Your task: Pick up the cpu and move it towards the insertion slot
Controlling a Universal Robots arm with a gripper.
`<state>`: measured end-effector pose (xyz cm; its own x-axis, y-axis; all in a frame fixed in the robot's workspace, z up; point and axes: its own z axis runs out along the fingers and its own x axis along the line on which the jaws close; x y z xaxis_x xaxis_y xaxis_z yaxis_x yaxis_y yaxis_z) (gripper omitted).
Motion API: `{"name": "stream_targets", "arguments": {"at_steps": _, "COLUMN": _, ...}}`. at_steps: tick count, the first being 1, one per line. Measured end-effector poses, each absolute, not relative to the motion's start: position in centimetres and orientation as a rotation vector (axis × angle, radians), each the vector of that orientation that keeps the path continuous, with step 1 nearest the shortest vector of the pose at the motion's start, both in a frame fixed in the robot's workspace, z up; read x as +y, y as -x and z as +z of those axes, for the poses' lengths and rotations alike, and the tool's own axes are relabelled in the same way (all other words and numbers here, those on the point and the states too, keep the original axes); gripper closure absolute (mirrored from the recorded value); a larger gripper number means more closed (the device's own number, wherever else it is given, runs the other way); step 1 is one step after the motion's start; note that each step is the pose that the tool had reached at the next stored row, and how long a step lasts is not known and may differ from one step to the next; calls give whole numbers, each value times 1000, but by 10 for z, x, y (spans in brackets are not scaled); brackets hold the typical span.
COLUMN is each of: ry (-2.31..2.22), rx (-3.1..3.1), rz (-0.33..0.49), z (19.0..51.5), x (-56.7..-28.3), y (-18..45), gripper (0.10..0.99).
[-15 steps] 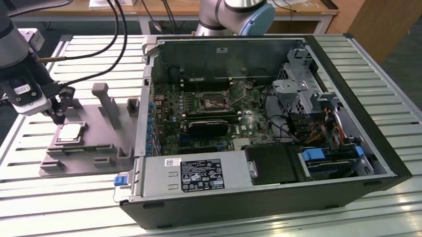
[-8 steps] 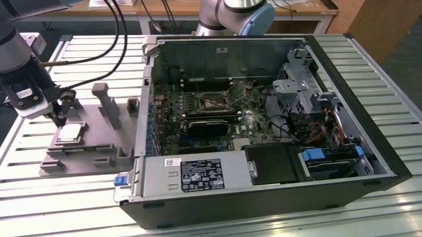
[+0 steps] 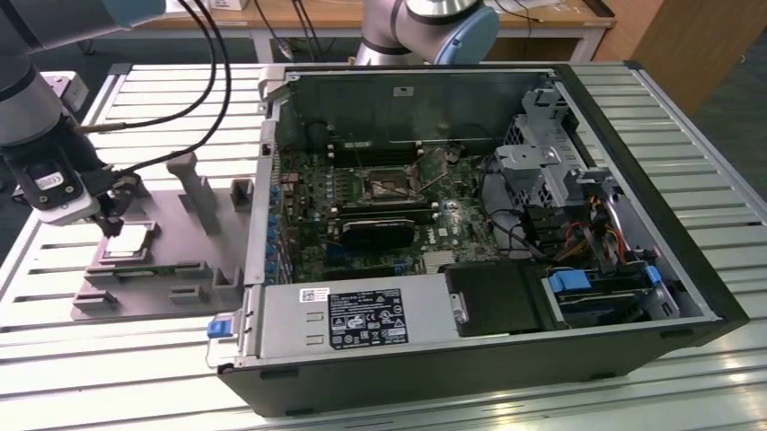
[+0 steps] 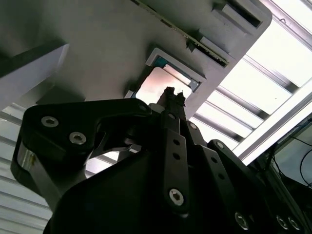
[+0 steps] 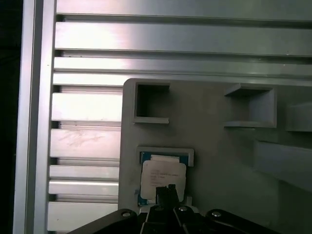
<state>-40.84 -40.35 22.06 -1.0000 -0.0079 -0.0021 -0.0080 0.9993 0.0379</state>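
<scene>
The cpu lies flat in a square pocket of the gray plastic fixture at the exterior view's left, its silver top facing up. My gripper hangs just above the chip's near edge with its thin black fingertips together and nothing between them. Both wrist views show the same: the cpu sits in its pocket, with the gripper over it. The insertion slot is on the motherboard inside the open computer case, well off to the exterior view's right of the gripper.
The open black computer case fills the middle and right of the slatted metal table. A gray power supply box sits at its front. Upright posts rise from the fixture between the gripper and the case wall. Cables trail from the arm.
</scene>
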Motion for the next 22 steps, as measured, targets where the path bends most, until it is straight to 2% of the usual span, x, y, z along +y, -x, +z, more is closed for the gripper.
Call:
{"name": "stream_targets", "arguments": {"at_steps": 8, "ry": 6, "rx": 3139, "rz": 60, "z": 206, "x": -404, "y": 411, "gripper": 984}}
{"name": "stream_targets", "arguments": {"at_steps": 18, "ry": 4, "rx": 3139, "rz": 60, "z": 205, "x": -403, "y": 411, "gripper": 976}}
{"name": "stream_targets", "arguments": {"at_steps": 19, "ry": 4, "rx": 3139, "rz": 59, "z": 205, "x": -403, "y": 411, "gripper": 922}}
{"name": "stream_targets", "arguments": {"at_steps": 20, "ry": 4, "rx": 3139, "rz": 59, "z": 205, "x": -403, "y": 411, "gripper": 922}}
{"name": "stream_targets", "arguments": {"at_steps": 21, "ry": 4, "rx": 3139, "rz": 59, "z": 205, "x": -403, "y": 411, "gripper": 796}}
{"name": "stream_targets", "arguments": {"at_steps": 22, "ry": 4, "rx": 3139, "rz": 60, "z": 205, "x": -403, "y": 411, "gripper": 796}}
